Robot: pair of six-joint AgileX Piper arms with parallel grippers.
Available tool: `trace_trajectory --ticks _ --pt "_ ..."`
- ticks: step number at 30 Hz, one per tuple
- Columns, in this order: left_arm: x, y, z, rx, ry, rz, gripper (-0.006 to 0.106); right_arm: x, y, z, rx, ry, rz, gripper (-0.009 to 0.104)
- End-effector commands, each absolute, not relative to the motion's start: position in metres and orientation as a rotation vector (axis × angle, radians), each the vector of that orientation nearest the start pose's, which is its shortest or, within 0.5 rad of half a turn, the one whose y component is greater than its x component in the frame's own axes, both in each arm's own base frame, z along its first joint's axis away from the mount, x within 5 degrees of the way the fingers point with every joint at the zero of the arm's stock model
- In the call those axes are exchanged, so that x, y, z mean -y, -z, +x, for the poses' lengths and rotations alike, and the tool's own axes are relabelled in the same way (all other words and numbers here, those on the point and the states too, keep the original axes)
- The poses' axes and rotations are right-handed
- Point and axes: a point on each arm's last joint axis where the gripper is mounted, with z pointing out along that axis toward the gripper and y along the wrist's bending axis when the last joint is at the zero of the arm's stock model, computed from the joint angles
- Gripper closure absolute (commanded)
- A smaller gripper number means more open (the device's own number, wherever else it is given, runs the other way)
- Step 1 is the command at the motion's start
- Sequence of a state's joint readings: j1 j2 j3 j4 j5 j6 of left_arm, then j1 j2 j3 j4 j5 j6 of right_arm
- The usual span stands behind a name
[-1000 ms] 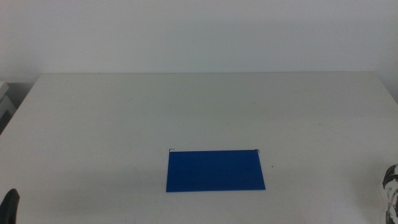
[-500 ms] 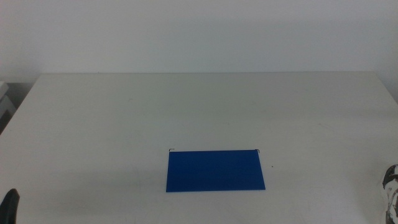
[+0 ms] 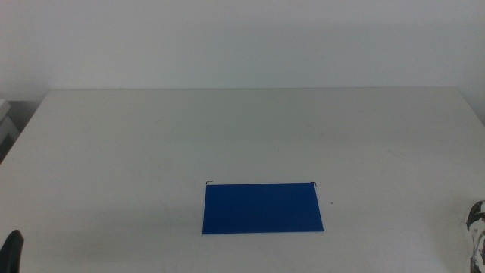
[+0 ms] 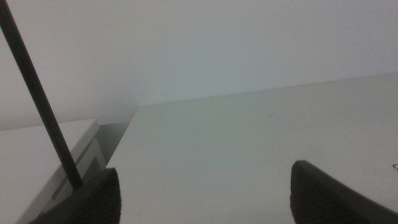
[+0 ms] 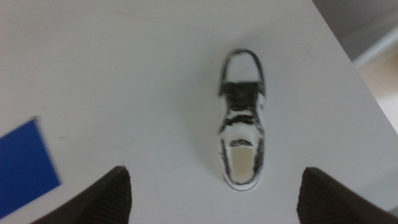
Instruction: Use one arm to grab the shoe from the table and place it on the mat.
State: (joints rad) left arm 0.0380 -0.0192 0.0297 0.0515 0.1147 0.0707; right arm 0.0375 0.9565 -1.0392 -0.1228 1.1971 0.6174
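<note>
Shoe (image 5: 242, 118) lies on the table (image 5: 124, 74) directly below your right gripper (image 5: 214, 193), jaws wide apart and empty; mat (image 5: 23, 163) off to one side. Nothing has shifted, so descend.

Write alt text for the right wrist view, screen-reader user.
A white sneaker with black and grey patches lies on the white table, seen from above between the right gripper's two dark, open jaws. A corner of the blue mat shows apart from the shoe, and the table's edge runs close along the shoe's other side.
</note>
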Motion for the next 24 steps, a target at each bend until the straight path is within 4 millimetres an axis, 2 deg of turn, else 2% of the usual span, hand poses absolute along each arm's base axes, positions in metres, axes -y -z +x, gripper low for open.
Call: trace_trajectory --ticks 1,6,13,20,24 --pt "-0.002 -0.200 0.056 -1.526 -0.113 0.056 0.007 0.009 -0.367 0.173 -2.448 -0.022 0.765 0.003" --pt "-0.002 -0.200 0.056 -1.526 -0.113 0.056 0.007 0.008 -0.347 0.197 -2.544 0.010 0.791 0.003" --pt "-0.002 -0.200 0.056 -1.526 -0.113 0.056 0.007 0.008 -0.323 0.217 -2.618 0.063 0.842 0.003" --pt "-0.002 -0.200 0.056 -1.526 -0.113 0.056 0.007 0.013 -0.277 0.214 -2.624 0.063 0.951 0.003" --pt "-0.002 -0.200 0.056 -1.526 -0.113 0.056 0.007 0.021 -0.260 0.212 -2.595 0.041 0.996 0.003"
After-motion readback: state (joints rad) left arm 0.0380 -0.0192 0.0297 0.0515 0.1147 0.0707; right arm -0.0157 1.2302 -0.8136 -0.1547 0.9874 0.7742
